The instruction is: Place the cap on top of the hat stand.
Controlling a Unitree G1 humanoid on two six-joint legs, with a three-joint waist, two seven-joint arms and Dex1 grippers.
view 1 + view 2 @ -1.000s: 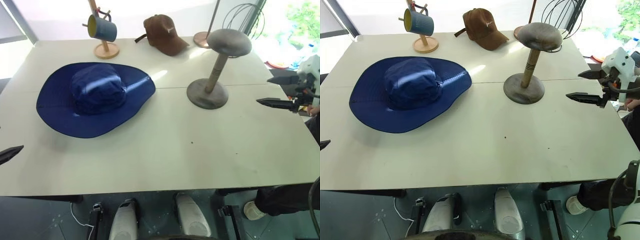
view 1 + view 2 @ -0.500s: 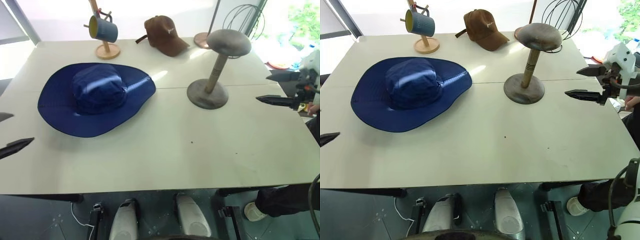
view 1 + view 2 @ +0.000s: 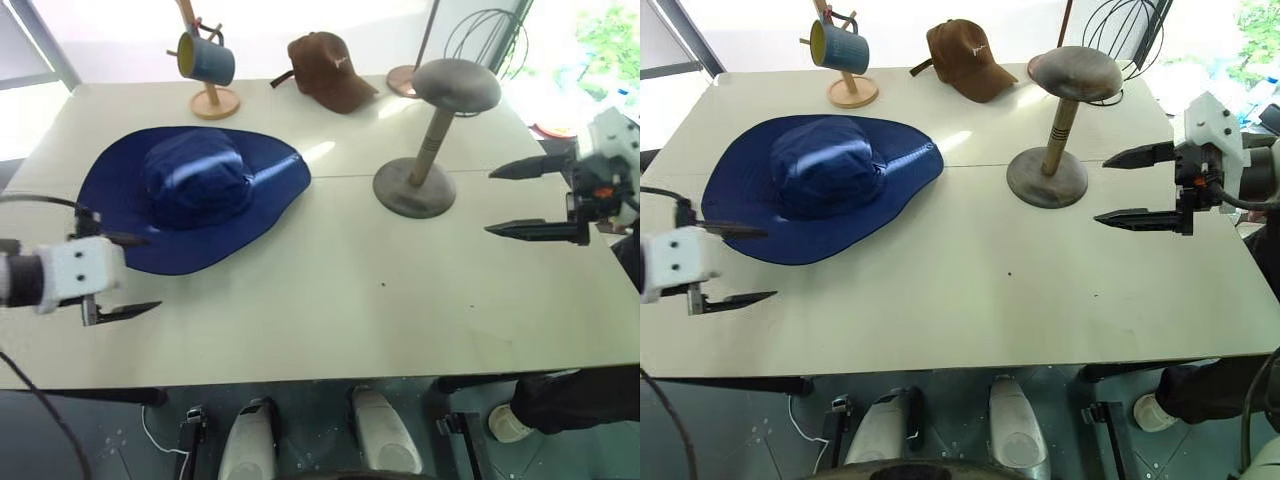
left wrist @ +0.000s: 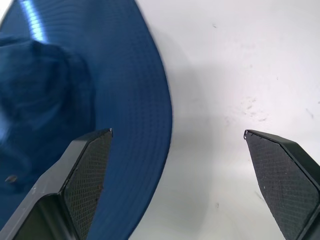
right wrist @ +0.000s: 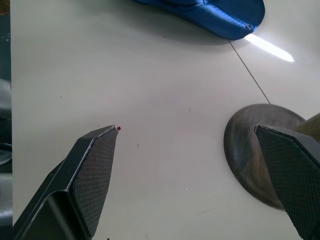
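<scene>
We see a dark blue cap [image 3: 195,195] on the off-white table [image 3: 330,300], a grey hat stand [image 3: 432,140] with a tan post, a brown baseball cap [image 3: 330,68] and a blue mug [image 3: 205,58], yellow inside

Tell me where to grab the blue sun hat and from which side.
Grip the cap by its floppy brim, at the near-left edge closest to the open left gripper, coming in low from the table's left. The brim lies flat and thin on the table, so it probably pinches easier than the rounded crown.
</scene>
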